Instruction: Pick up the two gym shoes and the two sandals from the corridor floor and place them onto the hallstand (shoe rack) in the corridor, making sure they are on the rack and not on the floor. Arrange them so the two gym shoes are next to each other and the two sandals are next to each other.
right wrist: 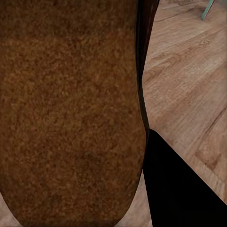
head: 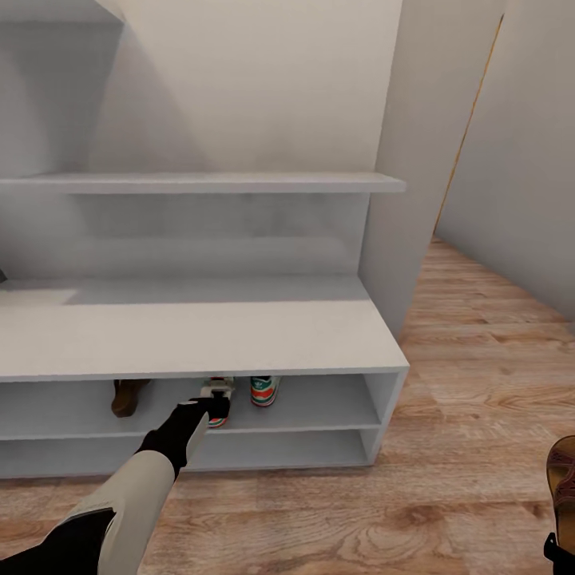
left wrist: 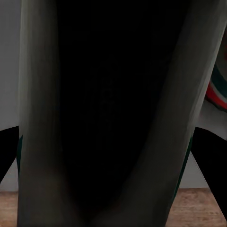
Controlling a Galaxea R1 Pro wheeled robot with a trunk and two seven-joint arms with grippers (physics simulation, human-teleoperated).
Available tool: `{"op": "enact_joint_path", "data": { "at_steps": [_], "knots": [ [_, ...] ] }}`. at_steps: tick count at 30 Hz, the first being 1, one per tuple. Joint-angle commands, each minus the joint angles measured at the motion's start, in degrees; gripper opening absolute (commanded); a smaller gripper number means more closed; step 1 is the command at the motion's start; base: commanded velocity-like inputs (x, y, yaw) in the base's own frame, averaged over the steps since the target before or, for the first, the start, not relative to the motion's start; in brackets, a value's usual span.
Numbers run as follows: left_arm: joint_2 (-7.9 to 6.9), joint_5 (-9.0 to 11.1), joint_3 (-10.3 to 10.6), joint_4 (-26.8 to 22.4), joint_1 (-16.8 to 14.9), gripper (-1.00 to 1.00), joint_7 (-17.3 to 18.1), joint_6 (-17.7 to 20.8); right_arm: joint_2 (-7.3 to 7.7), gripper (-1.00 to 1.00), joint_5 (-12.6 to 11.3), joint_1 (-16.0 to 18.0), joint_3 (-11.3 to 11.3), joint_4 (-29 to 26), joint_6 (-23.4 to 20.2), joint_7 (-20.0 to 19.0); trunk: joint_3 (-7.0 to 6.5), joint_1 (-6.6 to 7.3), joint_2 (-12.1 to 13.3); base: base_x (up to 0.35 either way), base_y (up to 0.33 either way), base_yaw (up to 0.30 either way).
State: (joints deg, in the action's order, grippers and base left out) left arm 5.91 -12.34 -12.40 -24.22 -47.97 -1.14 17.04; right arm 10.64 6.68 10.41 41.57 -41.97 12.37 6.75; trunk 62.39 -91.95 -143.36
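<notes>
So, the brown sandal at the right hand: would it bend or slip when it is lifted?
The sandal probably stays fairly stiff: its broad flat footbed looks thick. The grainy, matte surface suggests little slipping. Being flat, it should not roll, though its open back could let it tilt in the right hand.

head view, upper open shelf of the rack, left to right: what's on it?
Sandal → gym shoe at the left claw → second gym shoe, all on the hallstand.
</notes>
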Motion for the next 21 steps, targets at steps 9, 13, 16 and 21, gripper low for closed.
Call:
{"op": "enact_joint_path", "data": {
  "at_steps": [9, 13, 16, 21],
  "knots": [
    [0.14, -0.6, -0.3, -0.1, 0.0, -1.00, 0.1, 0.3, -0.01, -1.00, 0.4, 0.0, 0.1, 0.1, 0.1, 0.2, 0.05, 0.01, 0.0, 0.066, 0.000, 0.000],
    [0.15, -0.6, -0.3, -0.1, 0.0, -1.00, 0.1, 0.3, -0.01, -1.00, 0.4, 0.0, 0.1, 0.1, 0.1, 0.2, 0.05, 0.01, 0.0, 0.013, 0.000, 0.000],
    [0.13, -0.6, -0.3, -0.1, 0.0, -1.00, 0.1, 0.3, -0.01, -1.00, 0.4, 0.0, 0.1, 0.1, 0.1, 0.2, 0.05, 0.01, 0.0, 0.140, 0.000, 0.000],
    [0.14, -0.6, -0.4, -0.1, 0.0, -1.00, 0.1, 0.3, -0.01, -1.00, 0.4, 0.0, 0.1, 0.1, 0.1, 0.2, 0.05, 0.01, 0.0, 0.073, 0.000, 0.000]
  ]
}}
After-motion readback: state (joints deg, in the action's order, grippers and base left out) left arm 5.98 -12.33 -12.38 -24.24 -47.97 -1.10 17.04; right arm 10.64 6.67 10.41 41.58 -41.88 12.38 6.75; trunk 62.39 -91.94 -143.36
